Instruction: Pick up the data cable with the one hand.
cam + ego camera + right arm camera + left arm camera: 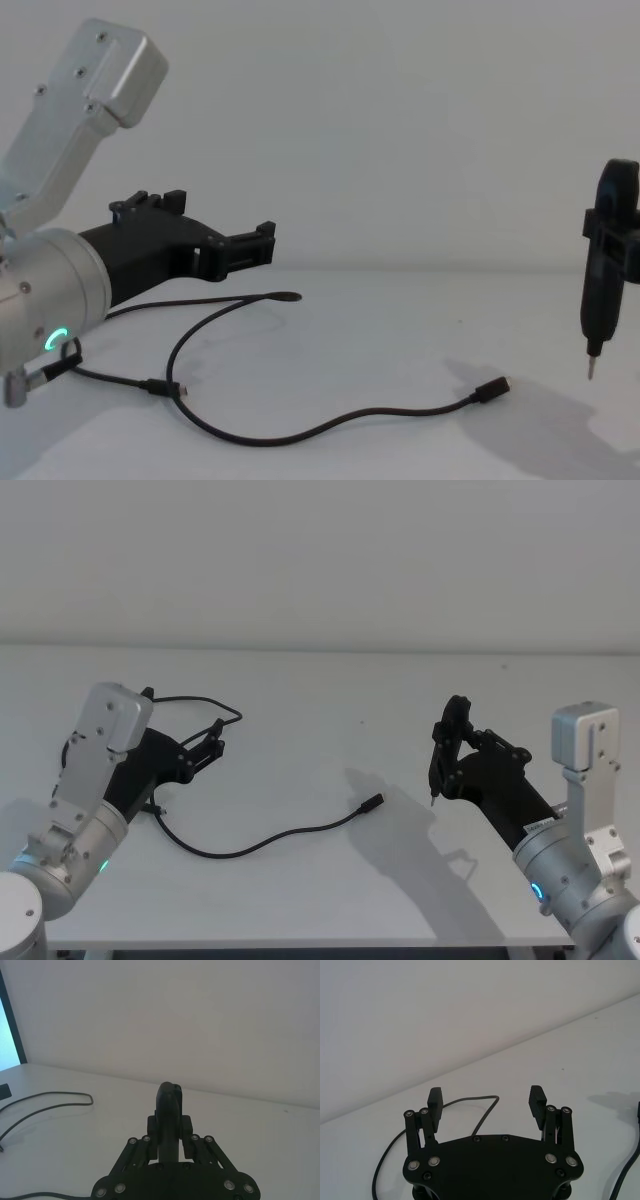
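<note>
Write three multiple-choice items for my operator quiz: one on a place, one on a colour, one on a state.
1. Where is the data cable?
A. On the table
B. In a drawer
C. Draped over an arm

2. What colour is the data cable?
A. White
B. Black
C. Red

3. How is the left gripper?
A. Shut on a plug
B. Shut on nothing
C. Open, empty

Key:
1 A: it lies along the table, left of the right gripper, which clamps a dark tool.
2 B: it is black from end to end.
3 C: its fingers stand apart above the table and grip nothing.
</note>
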